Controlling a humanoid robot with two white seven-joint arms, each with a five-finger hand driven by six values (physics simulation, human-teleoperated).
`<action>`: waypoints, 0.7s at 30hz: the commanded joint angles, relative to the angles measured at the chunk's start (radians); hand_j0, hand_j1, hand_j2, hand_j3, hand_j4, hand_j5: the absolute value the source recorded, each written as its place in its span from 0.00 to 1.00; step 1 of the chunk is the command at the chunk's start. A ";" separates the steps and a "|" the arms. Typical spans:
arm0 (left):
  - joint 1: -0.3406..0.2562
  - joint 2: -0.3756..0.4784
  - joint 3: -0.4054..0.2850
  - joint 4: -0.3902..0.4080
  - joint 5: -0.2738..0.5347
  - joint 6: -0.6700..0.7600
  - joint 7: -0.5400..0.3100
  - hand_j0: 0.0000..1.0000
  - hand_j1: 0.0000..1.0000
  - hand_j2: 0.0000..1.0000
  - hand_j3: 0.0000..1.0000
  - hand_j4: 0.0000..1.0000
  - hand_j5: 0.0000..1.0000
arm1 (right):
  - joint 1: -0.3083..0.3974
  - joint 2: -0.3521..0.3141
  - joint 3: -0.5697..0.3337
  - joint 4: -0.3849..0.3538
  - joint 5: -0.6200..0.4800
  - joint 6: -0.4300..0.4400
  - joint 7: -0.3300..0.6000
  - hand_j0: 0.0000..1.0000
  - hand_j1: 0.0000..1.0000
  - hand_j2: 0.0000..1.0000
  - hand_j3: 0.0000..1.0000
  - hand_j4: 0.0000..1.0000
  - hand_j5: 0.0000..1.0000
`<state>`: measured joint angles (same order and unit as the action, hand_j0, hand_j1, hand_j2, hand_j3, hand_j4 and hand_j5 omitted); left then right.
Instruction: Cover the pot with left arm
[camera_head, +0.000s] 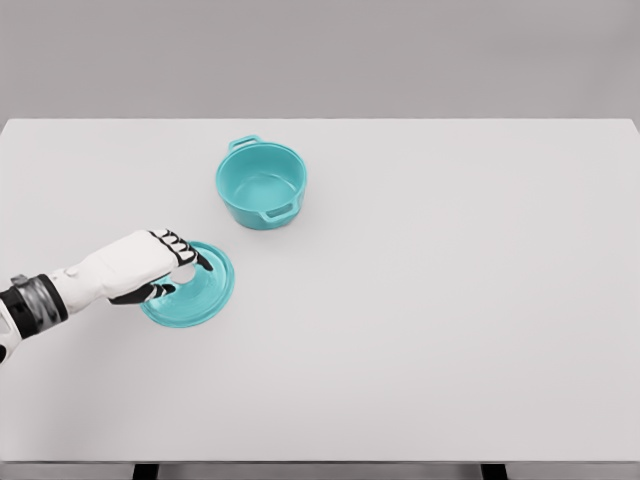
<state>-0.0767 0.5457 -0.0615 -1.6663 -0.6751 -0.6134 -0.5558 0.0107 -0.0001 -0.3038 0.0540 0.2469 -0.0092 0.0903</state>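
Note:
An open teal pot (261, 185) with two side handles stands upright on the white table, a little left of the middle. Its round teal lid (207, 293) lies on the table in front of it, to the lower left. My left hand (183, 274) comes in from the left edge and sits over the lid's centre. Its dark-tipped fingers (180, 245) curl down on the far side and the thumb is on the near side, still open around the lid's knob. The white knob shows between the fingers and thumb. The lid and the pot are apart.
The white table (450, 300) stretches wide to the right and to the front. Its far edge runs just behind the pot, against a grey wall. My right arm is out of view.

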 joint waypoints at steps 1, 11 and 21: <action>-0.002 0.000 0.000 0.007 0.005 0.003 0.000 0.70 0.70 0.70 0.70 0.70 0.70 | 0.002 0.000 0.000 0.000 0.000 0.000 0.000 1.00 1.00 1.00 1.00 1.00 1.00; -0.011 -0.013 0.000 0.027 -0.007 0.003 0.000 0.62 0.62 0.62 0.62 0.62 0.62 | 0.002 0.000 0.000 0.000 0.000 0.000 0.000 1.00 1.00 1.00 1.00 1.00 1.00; -0.012 -0.012 -0.006 0.033 -0.008 0.003 0.000 0.53 0.53 0.53 0.53 0.53 0.53 | 0.000 0.000 0.000 0.000 0.000 0.000 0.000 1.00 1.00 1.00 1.00 1.00 1.00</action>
<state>-0.0890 0.5323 -0.0672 -1.6342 -0.6859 -0.6121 -0.5550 0.0123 -0.0001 -0.3038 0.0538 0.2469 -0.0092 0.0903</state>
